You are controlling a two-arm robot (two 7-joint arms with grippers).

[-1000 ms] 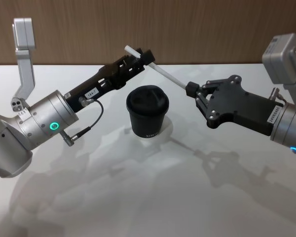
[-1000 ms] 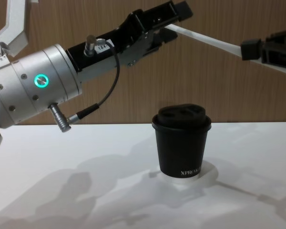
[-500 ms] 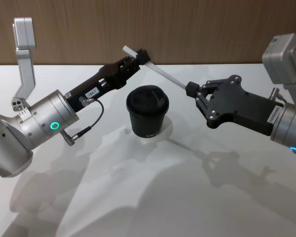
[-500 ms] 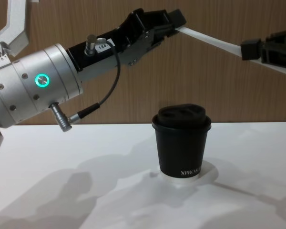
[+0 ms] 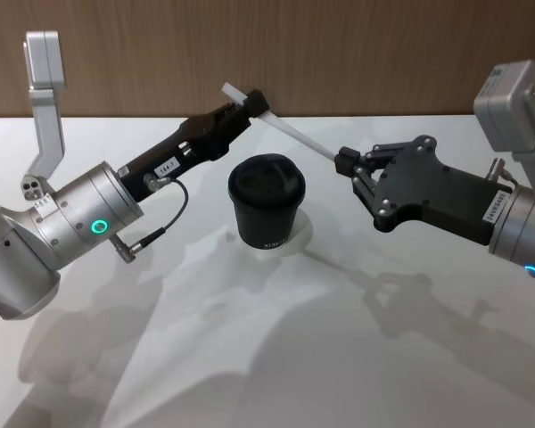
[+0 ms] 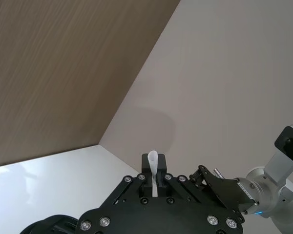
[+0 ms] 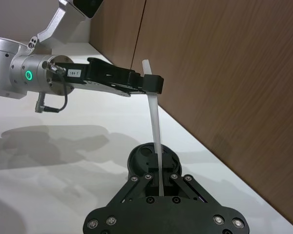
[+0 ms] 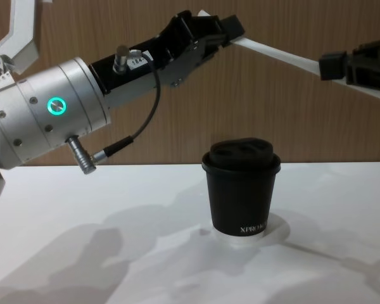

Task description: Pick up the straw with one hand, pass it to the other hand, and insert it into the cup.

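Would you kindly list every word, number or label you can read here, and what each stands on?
"XPRO", then letters curving out of sight: low on the cup.
"184-7": white label on the left gripper.
Label on the right wrist: too small to read.

My straw (image 5: 299, 136) looks like smooth white plastic, the cup (image 5: 266, 214) matt black paper, my left wrist (image 5: 78, 223) satin silver metal. The table (image 5: 250, 357) is smooth white, the wall (image 5: 383, 53) wood-grained.
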